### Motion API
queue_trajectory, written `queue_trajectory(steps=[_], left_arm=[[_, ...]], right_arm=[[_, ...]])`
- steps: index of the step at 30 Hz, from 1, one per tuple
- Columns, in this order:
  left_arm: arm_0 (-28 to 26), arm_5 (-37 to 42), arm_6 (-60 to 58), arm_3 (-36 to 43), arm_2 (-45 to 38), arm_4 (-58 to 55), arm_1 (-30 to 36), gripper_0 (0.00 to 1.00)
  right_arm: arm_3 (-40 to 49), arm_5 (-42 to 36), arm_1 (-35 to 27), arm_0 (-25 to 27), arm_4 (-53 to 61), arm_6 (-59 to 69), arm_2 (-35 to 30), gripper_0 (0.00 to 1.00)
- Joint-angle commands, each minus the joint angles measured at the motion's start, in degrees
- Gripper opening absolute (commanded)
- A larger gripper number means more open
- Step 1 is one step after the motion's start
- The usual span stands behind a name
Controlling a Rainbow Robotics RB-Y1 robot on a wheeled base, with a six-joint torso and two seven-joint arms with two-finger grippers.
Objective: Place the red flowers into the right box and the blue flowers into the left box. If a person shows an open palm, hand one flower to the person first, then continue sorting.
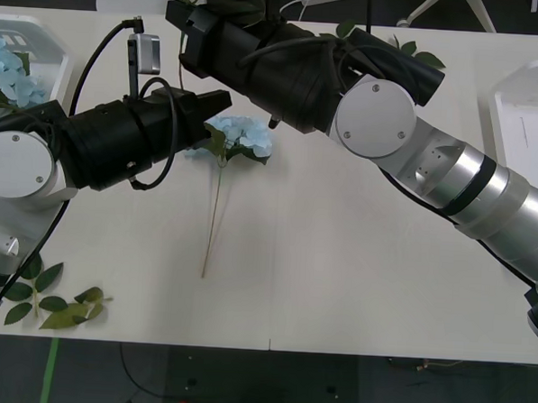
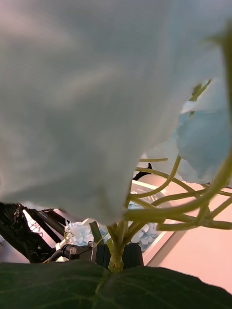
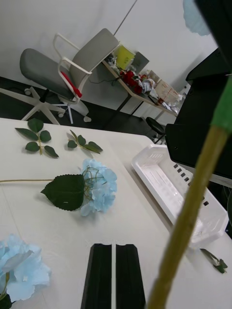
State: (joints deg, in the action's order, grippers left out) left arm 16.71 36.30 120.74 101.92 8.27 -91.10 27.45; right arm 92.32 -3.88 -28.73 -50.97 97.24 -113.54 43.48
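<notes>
Left claw (image 1: 225, 101) (image 3: 115, 249) hovers over the middle of the surface (image 1: 337, 277), a little toward the left edge, and its two black fingers (image 3: 100, 275) are pressed together with nothing between them. Just in front of its tip lies one blue flower (image 1: 245, 135), the blossom toward the far edge and the thin stalk pointing toward the near edge. The right arm reaches across from the right edge, and the right claw (image 1: 184, 21) is raised above the far-left part of the surface. It is clenched on the held blue flower (image 2: 96, 96) (image 3: 198, 17), which hangs in the air. The pale blossom of this flower is very close to the right wrist camera, and its long stalk runs down past the left claw. In the left wrist view another blue flower (image 3: 99, 186) with one large dark leaf lies flat on the surface, between the left claw and the right box (image 1: 526, 116) (image 3: 159, 178). The right box stands at the right edge. The left box (image 1: 43, 41) (image 2: 155, 245) stands at the far-left corner and has boxed blue flowers (image 1: 5, 66) (image 2: 77, 232) inside. Some leaf sprigs (image 1: 56, 303) lie at the near-left corner.
</notes>
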Motion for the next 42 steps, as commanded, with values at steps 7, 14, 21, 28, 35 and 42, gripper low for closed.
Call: queue_trajectory(steps=[7, 14, 21, 28, 35, 42], left_arm=[[2.36, -0.89, 2.22, 0.65, -0.36, -0.65, -0.9, 0.0], [2.36, -0.89, 2.49, 0.65, -0.45, -0.65, -0.82, 0.0], [2.36, -0.8, 2.84, 0.65, -0.63, -0.74, -0.46, 0.0], [2.27, -0.8, 2.93, 0.65, -1.33, -0.92, 0.59, 0.0], [4.99, 15.02, 1.26, -7.17, -15.66, -0.65, 12.02, 0.0], [8.95, 23.99, 1.08, -21.24, -22.6, 8.05, 23.79, 0.0]], right_arm=[[0.84, 0.72, 0.34, -3.0, 0.59, -0.54, 0.47, 0.0], [0.84, 1.6, 0.25, -3.08, 1.03, -0.28, 0.47, 0.8], [0.84, 1.95, 0.25, -3.08, 1.82, -0.19, 0.47, 0.98], [0.84, 2.04, 0.08, -3.08, 2.61, -0.19, 0.47, 1.0], [0.93, 1.95, -0.89, -3.08, 5.95, 3.15, 0.2, 1.0], [0.75, -2.45, -4.58, -3.35, 21.15, 9.65, -2.79, 1.0]])
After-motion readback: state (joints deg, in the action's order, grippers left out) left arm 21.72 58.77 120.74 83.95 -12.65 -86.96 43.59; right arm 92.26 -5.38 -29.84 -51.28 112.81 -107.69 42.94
